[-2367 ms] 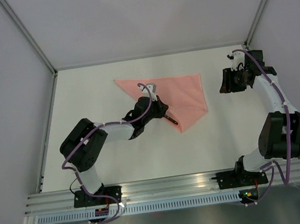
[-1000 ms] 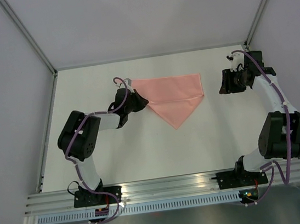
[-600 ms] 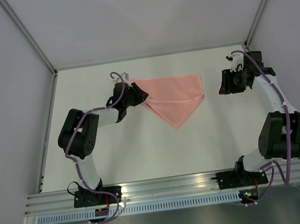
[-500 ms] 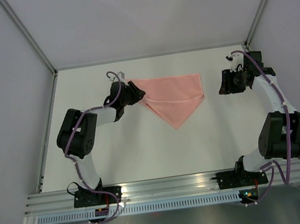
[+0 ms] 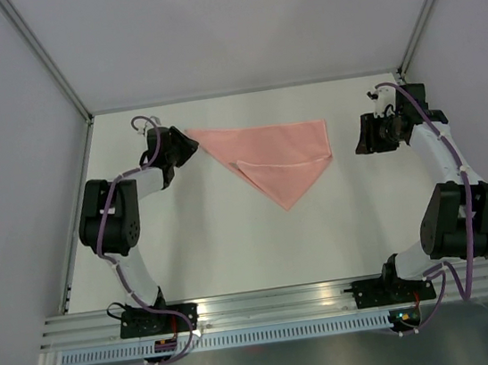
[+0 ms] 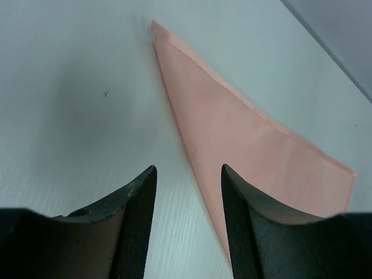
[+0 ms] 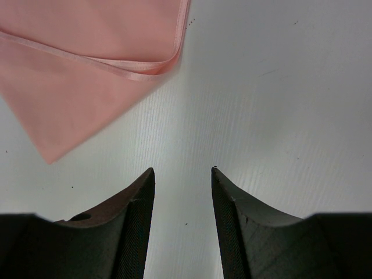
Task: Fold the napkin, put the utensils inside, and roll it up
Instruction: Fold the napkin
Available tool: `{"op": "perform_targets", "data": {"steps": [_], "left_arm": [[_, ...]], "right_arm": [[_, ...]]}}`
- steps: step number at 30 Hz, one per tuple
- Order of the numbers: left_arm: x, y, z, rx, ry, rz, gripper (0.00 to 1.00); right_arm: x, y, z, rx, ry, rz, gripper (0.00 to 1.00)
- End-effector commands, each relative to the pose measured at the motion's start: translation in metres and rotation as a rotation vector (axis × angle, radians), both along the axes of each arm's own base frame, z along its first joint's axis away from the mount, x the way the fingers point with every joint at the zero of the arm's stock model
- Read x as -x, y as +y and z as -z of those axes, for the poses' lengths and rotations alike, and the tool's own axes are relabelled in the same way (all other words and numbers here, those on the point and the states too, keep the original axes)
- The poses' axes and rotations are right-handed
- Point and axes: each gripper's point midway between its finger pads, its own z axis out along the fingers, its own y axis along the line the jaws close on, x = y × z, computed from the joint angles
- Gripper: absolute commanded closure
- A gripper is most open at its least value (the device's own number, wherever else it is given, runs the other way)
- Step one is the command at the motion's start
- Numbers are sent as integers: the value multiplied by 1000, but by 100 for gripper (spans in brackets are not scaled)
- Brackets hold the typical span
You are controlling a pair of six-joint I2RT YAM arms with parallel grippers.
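The salmon-pink napkin (image 5: 276,154) lies flat on the white table, folded into a triangle with its long edge at the far side and its tip pointing toward the near edge. My left gripper (image 5: 190,144) is open just left of the napkin's left corner. In the left wrist view the napkin (image 6: 244,133) runs ahead and to the right of the left gripper (image 6: 189,170), with bare table between the fingers. My right gripper (image 5: 364,137) is open and empty, right of the napkin's right corner (image 7: 165,61). No utensils show; they are hidden or out of view.
Grey walls and metal frame posts (image 5: 49,69) close in the white table (image 5: 233,238) at the back and sides. A metal rail (image 5: 278,302) with both arm bases runs along the near edge.
My left gripper went from shut to open, let go of the napkin's folded flap and backed off to the far left. The napkin's left corner is where it was. The right arm has not moved.
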Motion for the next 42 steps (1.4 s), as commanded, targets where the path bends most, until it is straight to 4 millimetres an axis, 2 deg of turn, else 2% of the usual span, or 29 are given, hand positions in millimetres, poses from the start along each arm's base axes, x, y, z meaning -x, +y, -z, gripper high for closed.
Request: {"op": "perform_targets", "data": {"steps": [1, 3, 4, 6, 7, 9, 19, 23, 31, 34, 35, 37, 38, 40, 42], "left_arm": [[-17, -1, 6, 33, 39, -36, 46], [-27, 1, 7, 40, 44, -48, 46], [-28, 1, 18, 40, 68, -47, 46], [-38, 1, 14, 38, 62, -48, 46], [-39, 2, 26, 32, 90, -52, 46], [-51, 3, 25, 44, 86, -57, 46], [-74, 10, 34, 36, 117, -80, 51], [-85, 8, 32, 28, 113, -74, 62], [-91, 10, 34, 21, 118, -74, 86], [-91, 8, 23, 20, 69, -51, 96], [-92, 8, 7, 19, 27, -45, 98], [-90, 5, -7, 26, -37, -20, 98], [-90, 4, -23, 24, -82, -8, 98], [-83, -2, -33, 37, -124, 36, 98], [-82, -9, -62, 44, -219, 82, 98]], "right_arm": [[-3, 4, -10, 2, -46, -22, 50], [-3, 5, -10, 1, -47, -22, 50], [-3, 5, -10, 2, -49, -23, 50], [-3, 5, -10, 3, -46, -24, 50], [-4, 6, -10, 4, -48, -25, 50], [-3, 6, -9, 6, -44, -26, 50], [-4, 9, -5, 19, -37, -34, 50], [-4, 9, -4, 22, -34, -34, 51], [-5, 12, -3, 28, -33, -41, 51], [-5, 13, -2, 33, -34, -45, 51], [-5, 13, -2, 35, -34, -46, 51], [-5, 14, -1, 40, -32, -48, 51], [-6, 14, -3, 40, -37, -50, 51], [-6, 15, -3, 44, -37, -52, 51], [-6, 16, -2, 45, -36, -53, 51]]}}
